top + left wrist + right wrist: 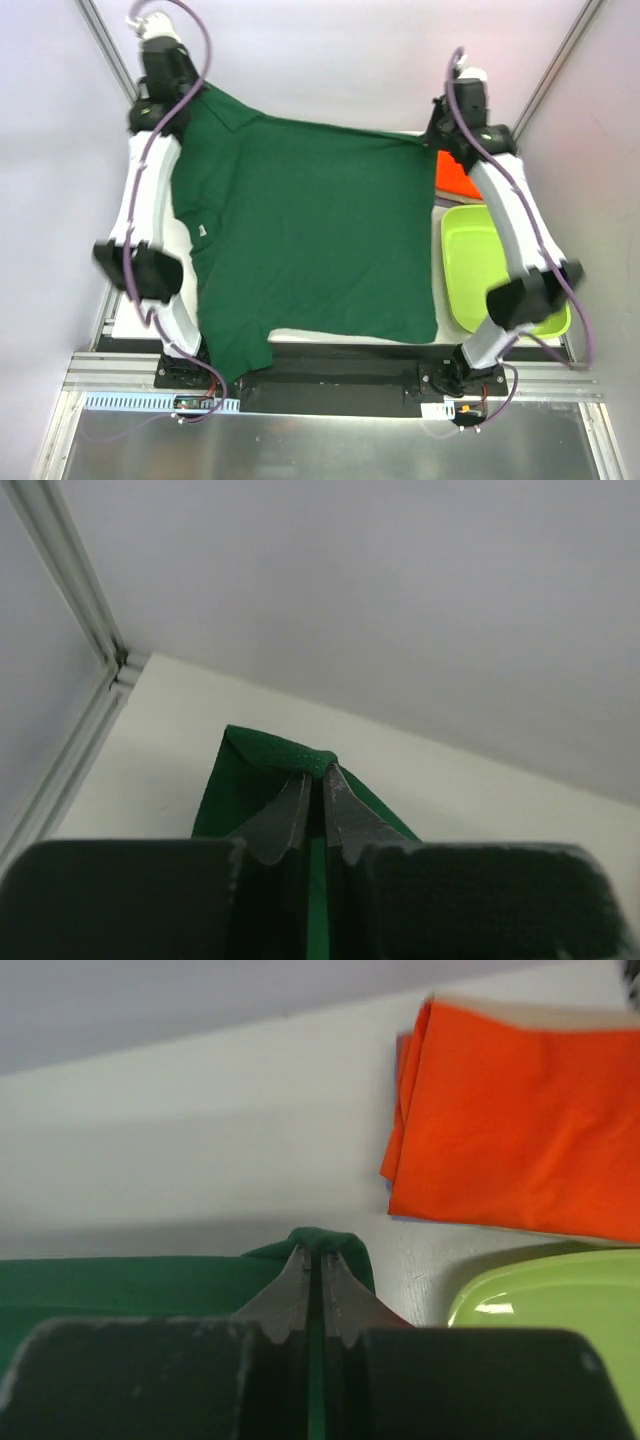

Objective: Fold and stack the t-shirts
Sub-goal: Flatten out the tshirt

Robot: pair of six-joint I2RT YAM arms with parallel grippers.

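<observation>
The large dark green collared shirt [310, 230] is held up over the table, stretched between both arms at its far edge. My left gripper [318, 772] is shut on the shirt's far left corner [270, 750] near the collar, at the back left of the table. My right gripper [316, 1250] is shut on the shirt's far right corner [325, 1240]. A folded bright orange shirt [520, 1130] lies just right of my right gripper, and shows partly in the top view [455, 178]. The beige and lavender shirts are mostly hidden.
A lime-green plastic bin [485, 265] stands at the right, under my right arm, and its rim shows in the right wrist view [560, 1300]. A metal frame post [70, 600] runs along the back left corner. White walls enclose the table.
</observation>
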